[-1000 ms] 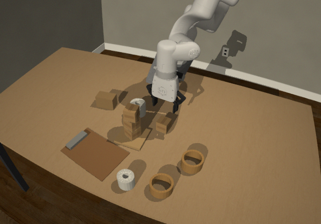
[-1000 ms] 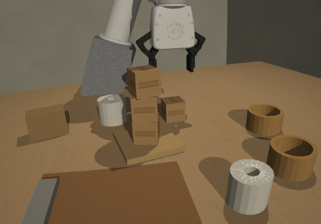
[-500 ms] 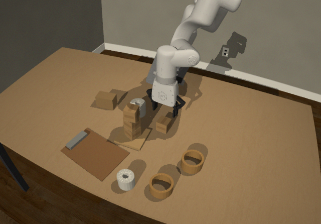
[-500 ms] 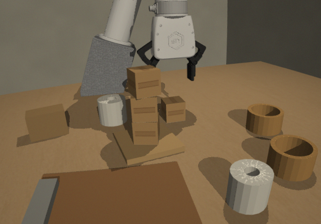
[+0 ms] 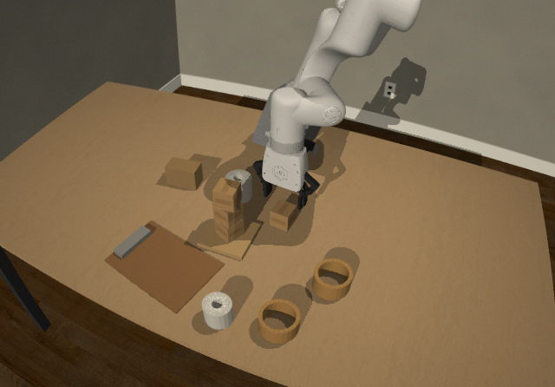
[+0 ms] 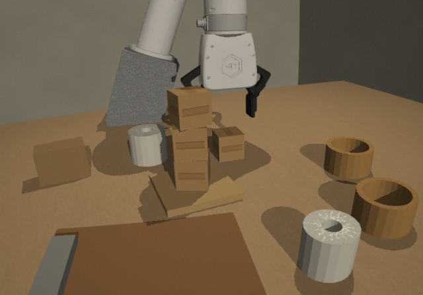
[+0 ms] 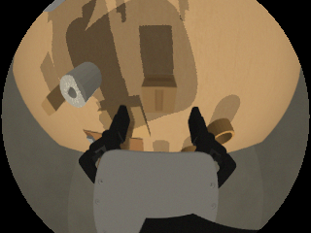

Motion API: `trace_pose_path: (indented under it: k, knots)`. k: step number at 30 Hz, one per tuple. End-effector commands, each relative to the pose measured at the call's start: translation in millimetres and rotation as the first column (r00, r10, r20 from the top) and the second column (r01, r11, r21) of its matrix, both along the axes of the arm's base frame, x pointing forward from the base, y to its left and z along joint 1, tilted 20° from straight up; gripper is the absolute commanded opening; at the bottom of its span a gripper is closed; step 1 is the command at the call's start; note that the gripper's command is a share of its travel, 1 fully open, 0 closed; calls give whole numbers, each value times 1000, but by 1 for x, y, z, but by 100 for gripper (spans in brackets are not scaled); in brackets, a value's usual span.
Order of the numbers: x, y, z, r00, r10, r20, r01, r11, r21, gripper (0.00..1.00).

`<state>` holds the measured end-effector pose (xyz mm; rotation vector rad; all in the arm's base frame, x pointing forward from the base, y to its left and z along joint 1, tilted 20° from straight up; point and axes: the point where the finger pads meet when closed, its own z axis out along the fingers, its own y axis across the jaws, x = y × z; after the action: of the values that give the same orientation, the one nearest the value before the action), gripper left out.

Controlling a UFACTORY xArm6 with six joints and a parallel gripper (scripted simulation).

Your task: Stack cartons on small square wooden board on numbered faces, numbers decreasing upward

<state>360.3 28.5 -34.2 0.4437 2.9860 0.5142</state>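
Standing on the table near the board's far right corner as the top view shows it, the last carton (image 5: 283,215) (image 6: 228,144) (image 7: 159,97) sits upright, apart from the column. It looks like a stiff, light box, with dry sides that should grip well; hard squeezing might dent it if it is hollow. The best hold is probably low across two opposite upright sides, centred, so that it neither swings nor tips when lifted.

The gripper (image 5: 284,197) (image 7: 158,113) is wide open with nothing between its fingers, above the carton and slightly to its far side. A small shift and a straight descent seem called for.

Just left of the carton, three others form the column: bottom carton (image 5: 229,232) (image 6: 192,175), middle carton (image 5: 228,216) (image 6: 190,145) and top carton (image 5: 226,195) (image 6: 190,108). The top one sits twisted and a little off line, so a brush from a finger could topple it. The board (image 5: 242,252) (image 6: 205,204) carries them all.

At the column's far side, the white roll (image 5: 244,188) (image 6: 147,146) (image 7: 87,83) stands near, leaving little room there. No numbers show.
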Motion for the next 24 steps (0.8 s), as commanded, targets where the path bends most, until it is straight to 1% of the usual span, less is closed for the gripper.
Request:
trace_pose_path:
  k: [1, 24]
  knots:
    - [2, 1, -3, 1000, -1, 4, 1, 1000, 0, 100]
    - [6, 9, -25, 1000, 0, 5, 0, 1000, 3, 100]
